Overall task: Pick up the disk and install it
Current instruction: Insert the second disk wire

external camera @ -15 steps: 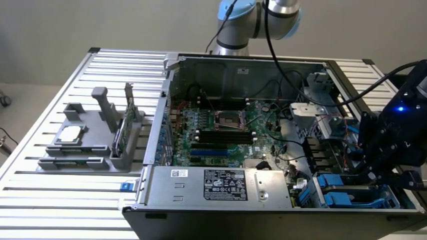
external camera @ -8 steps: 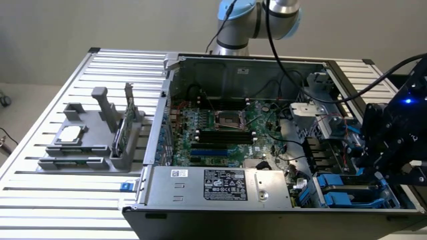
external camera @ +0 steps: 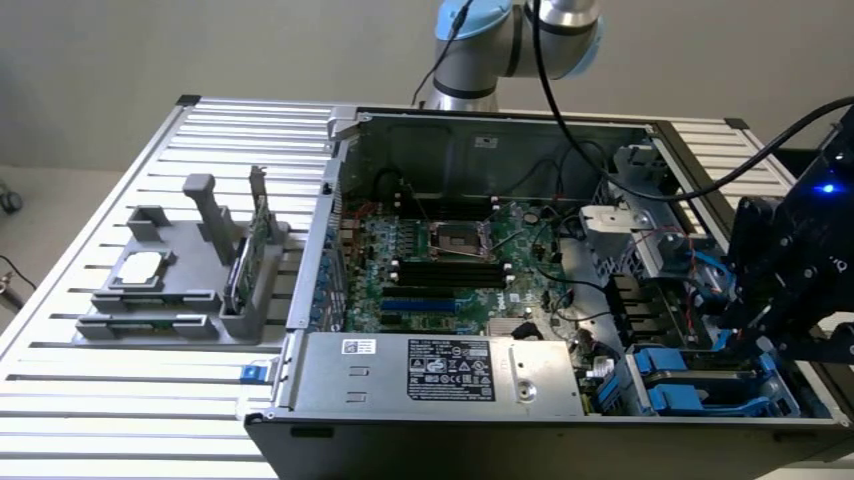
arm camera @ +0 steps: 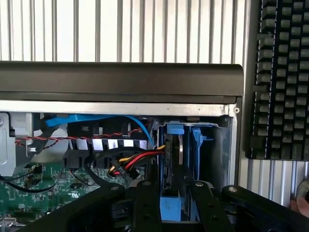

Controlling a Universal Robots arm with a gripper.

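We see an open computer case (external camera: 534,300) lying on a slatted metal desk (external camera: 120,400). The black gripper (arm camera: 170,203) hangs over the case's drive bay, at about four o'clock from the motherboard (external camera: 441,270) in the exterior view.

In the wrist view the disk (arm camera: 175,159) stands on edge in the blue drive cage (arm camera: 195,145), a silver-grey body edged with a bright blue carrier frame. The gripper's two fingers (arm camera: 146,208) sit on either side of the disk's blue end, slightly apart; we cannot tell whether they press on the frame or stand just clear of it.

Crowding the bay, a bundle of red, yellow and black power wires (arm camera: 128,162) loops in just beside the disk, and a blue data cable (arm camera: 91,120) arcs above them, with a twisted red-and-black pair (arm camera: 72,137) running across. The dark edge of the case wall (arm camera: 120,79) lies beyond the bay at twelve o'clock in the wrist view.

In the exterior view, the power supply (external camera: 441,370) with its label sits at nine o'clock from the bay. A grey parts holder (external camera: 174,285) rests on the desk right beside the case, carrying a small square silver chip (external camera: 140,268) and an upright green circuit card (external camera: 254,250). A black keyboard (arm camera: 285,77) lies beside the case in the wrist view.
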